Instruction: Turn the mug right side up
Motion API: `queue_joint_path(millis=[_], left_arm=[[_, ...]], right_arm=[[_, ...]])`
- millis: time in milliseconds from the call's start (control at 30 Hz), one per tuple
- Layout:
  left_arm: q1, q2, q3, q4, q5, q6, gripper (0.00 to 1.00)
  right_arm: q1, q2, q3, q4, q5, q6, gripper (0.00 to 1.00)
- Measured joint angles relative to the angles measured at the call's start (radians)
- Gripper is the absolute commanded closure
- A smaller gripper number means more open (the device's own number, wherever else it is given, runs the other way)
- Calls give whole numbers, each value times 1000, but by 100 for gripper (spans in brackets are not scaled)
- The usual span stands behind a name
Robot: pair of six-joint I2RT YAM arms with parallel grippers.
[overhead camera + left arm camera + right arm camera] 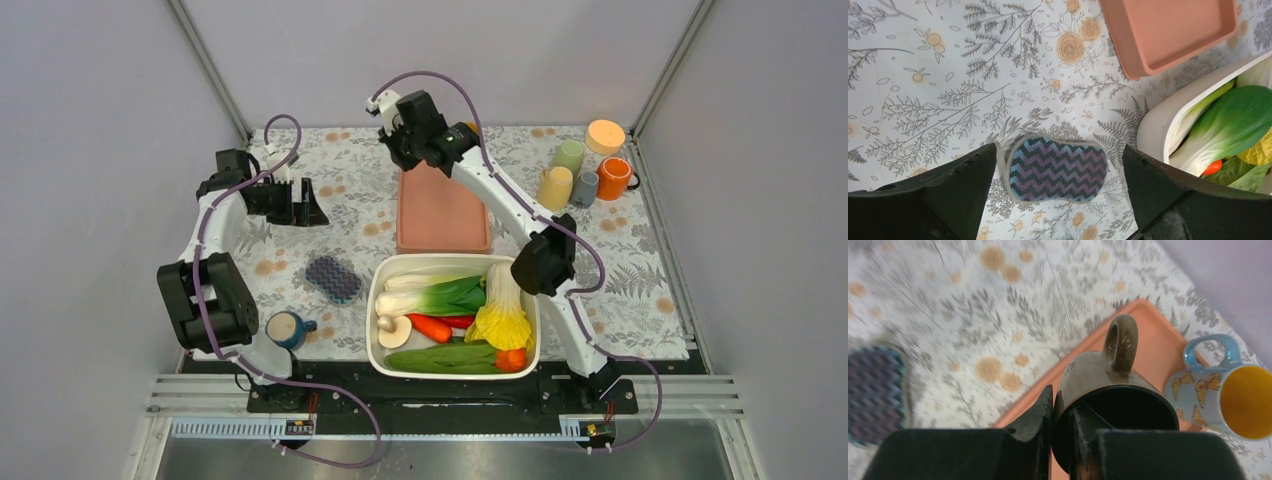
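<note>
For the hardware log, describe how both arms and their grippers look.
The left arm and right arm have white links with chunky black joint housings, and a purple cable loops along each. The left gripper and right gripper each have two matte black, wedge-shaped fingers.

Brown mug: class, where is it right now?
In the right wrist view the brown mug is pinched by its rim in the right tool, over the pink tray, left of the butterfly mug.
</note>
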State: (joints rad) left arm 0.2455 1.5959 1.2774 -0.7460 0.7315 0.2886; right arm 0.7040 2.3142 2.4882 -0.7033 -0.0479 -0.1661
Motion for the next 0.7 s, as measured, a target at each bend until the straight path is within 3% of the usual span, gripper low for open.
queue_joint_path(millis=[200,433,567,700], left_arm=[[-7,23,-1,-44,-32,51,1],[-52,23,-4,-55,-63,81,1],[-80,24,-4,-61,-79,82,1],[-103,38,-2,-64,-93,81,1]], right_arm=[[-12,145,43,-194,2,-175,100],[-54,187,19,-240,-39,-204,100],[-74,188,19,-238,-55,-204,84],[-81,188,19,-238,-73,-200,82]])
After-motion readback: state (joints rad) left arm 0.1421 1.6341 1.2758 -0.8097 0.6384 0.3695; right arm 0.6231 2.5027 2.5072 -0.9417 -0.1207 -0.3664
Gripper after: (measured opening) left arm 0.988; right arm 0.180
